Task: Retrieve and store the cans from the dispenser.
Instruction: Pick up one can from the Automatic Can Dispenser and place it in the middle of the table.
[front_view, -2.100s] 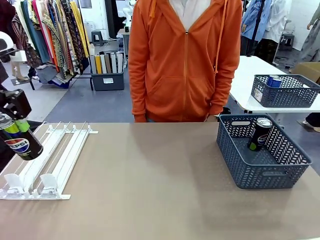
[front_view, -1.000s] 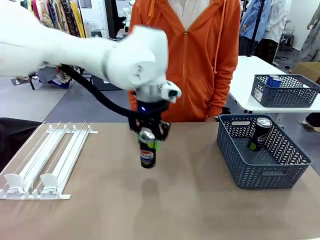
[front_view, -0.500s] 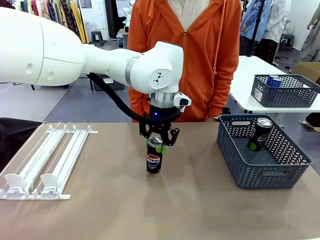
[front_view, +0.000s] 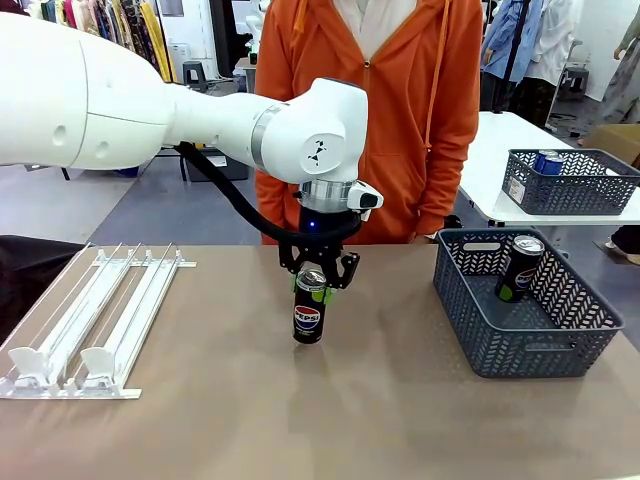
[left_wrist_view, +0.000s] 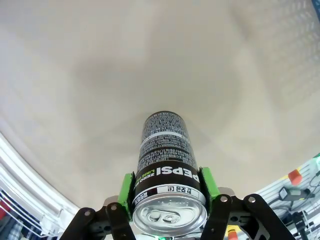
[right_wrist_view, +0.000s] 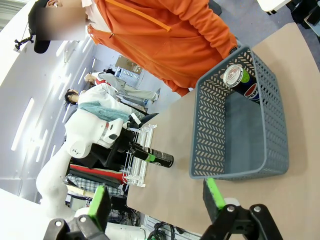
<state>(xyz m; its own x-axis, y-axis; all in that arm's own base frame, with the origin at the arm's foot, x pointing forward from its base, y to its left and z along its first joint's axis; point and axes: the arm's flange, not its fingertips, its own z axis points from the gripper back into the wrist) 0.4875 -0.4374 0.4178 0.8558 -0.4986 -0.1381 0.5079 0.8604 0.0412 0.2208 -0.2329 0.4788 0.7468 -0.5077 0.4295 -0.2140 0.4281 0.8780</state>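
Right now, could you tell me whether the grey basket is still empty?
No, the basket already holds a black Pepsi can leaning against its far wall.

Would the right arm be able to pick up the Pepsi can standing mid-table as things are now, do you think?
Probably not yet: the left gripper sits over the Pepsi can, its green pads against both sides near the top. The right gripper is open and apart from it.

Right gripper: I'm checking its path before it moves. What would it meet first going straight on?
Probably the near wall of the grey basket, which lies ahead of the open right gripper; depth is unclear.
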